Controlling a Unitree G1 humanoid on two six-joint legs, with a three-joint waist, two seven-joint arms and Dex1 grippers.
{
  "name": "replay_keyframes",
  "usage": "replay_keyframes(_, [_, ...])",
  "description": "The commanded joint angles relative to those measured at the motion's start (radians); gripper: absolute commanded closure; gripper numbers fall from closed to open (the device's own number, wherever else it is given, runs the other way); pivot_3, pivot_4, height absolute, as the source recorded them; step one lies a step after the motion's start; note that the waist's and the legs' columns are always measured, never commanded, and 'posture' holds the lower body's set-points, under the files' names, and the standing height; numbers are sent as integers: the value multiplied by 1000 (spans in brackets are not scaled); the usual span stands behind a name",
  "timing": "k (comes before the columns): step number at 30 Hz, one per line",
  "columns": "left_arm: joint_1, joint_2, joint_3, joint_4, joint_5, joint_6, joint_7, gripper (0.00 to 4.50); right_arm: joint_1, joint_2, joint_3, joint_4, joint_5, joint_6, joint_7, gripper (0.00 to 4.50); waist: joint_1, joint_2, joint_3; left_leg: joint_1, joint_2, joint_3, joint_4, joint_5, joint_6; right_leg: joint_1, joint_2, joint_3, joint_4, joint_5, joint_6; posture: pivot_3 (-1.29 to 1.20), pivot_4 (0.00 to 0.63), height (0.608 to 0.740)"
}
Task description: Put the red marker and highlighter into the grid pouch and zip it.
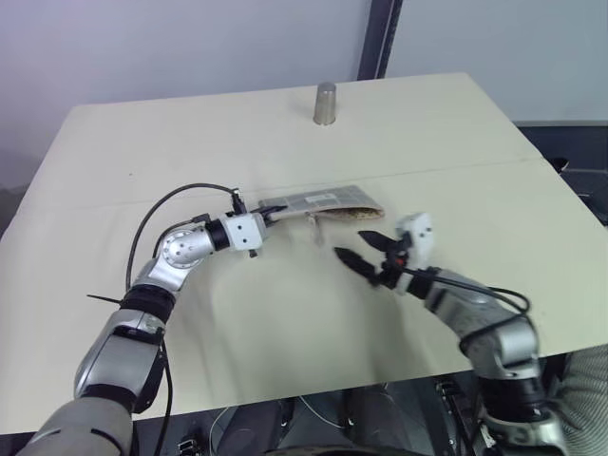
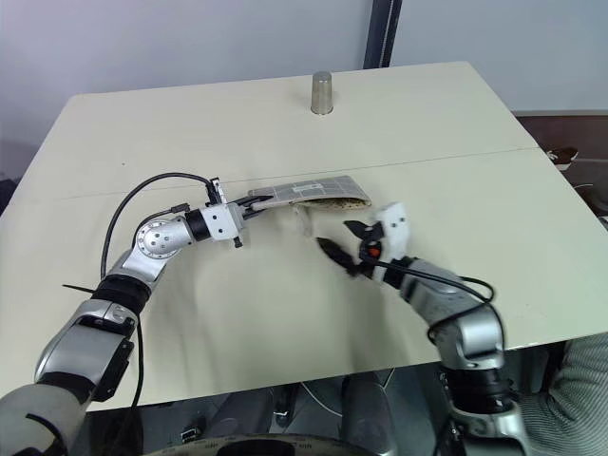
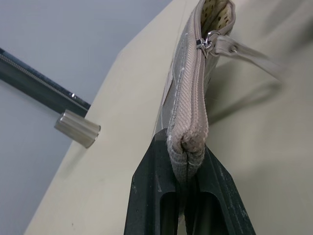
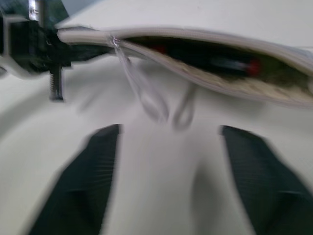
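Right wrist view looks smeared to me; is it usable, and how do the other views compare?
Right wrist view: motion-blurred, yet the open pincer and the grid pouch mouth with red inside are readable. Left wrist view: sharp on the zipper, strap streaked. Head views: even light, soft shadows, metal cup clear.

One grid pouch (image 1: 323,202), one metal cup (image 1: 325,104), one red marker (image 4: 247,67) and two grippers are counted on one table (image 1: 285,133).
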Motion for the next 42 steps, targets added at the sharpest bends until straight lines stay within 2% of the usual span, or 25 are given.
replay_keyframes(1, [-10,10,4,-29,-1,-34,7,4500,-71,46,5,41,-12,-25,-34,65,0,0,0,0,0,0,0,0,0,0,0,0,0,0,0,0,150,740])
replay_keyframes(11, [3,-9,-1,-48,5,-48,9,4500,-210,107,60,205,-54,-89,19,65,-3,0,0,0,0,0,0,0,0,-1,1,0,0,0,0,0,150,740])
replay_keyframes(14, [1,-9,-1,-48,9,-51,11,4500,-207,118,67,210,-58,-90,26,903,-5,0,0,0,0,0,0,0,0,-1,1,0,0,0,0,0,150,740])
replay_keyframes(16, [1,-9,-1,-49,10,-51,11,4500,-204,116,57,210,-64,-92,22,1902,-6,0,0,0,0,0,0,0,0,-1,1,0,1,0,0,0,150,740])
replay_keyframes(21, [8,1,0,-48,11,-54,8,4500,-150,33,-18,175,-54,-87,34,4453,0,0,0,0,0,0,0,0,0,-1,1,0,1,0,0,0,150,740])
replay_keyframes(31, [2,11,7,-20,9,-47,9,4500,-3,-285,-229,256,-110,-160,90,4453,0,0,0,0,0,0,0,0,0,0,0,0,0,0,0,0,150,740])
replay_keyframes(33, [9,-4,12,-22,-78,-4,-75,4500,16,-316,-249,255,-107,-176,104,4453,-3,0,0,0,1,0,0,0,0,0,1,0,0,0,0,0,150,740])
replay_keyframes(35, [20,-25,27,-36,-175,65,-161,3769,27,-333,-248,248,-114,-185,107,4500,-3,0,0,0,1,1,0,0,0,0,1,0,0,0,0,0,150,740])
replay_keyframes(37, [28,-30,31,-50,-217,98,-213,2950,43,-339,-233,230,-126,-197,112,3883,-2,0,0,0,1,1,1,0,0,0,0,0,1,0,0,0,150,740])
replay_keyframes(38, [32,-29,34,-53,-218,98,-219,2407,50,-335,-235,217,-125,-195,109,3541,-2,0,0,0,1,1,1,0,0,0,0,0,1,0,0,0,150,740])
replay_keyframes(42, [58,-31,64,-100,-319,183,-309,274,102,-369,-272,143,-87,-176,156,1426,1,0,0,0,1,0,1,0,0,1,0,0,0,0,0,0,150,740])
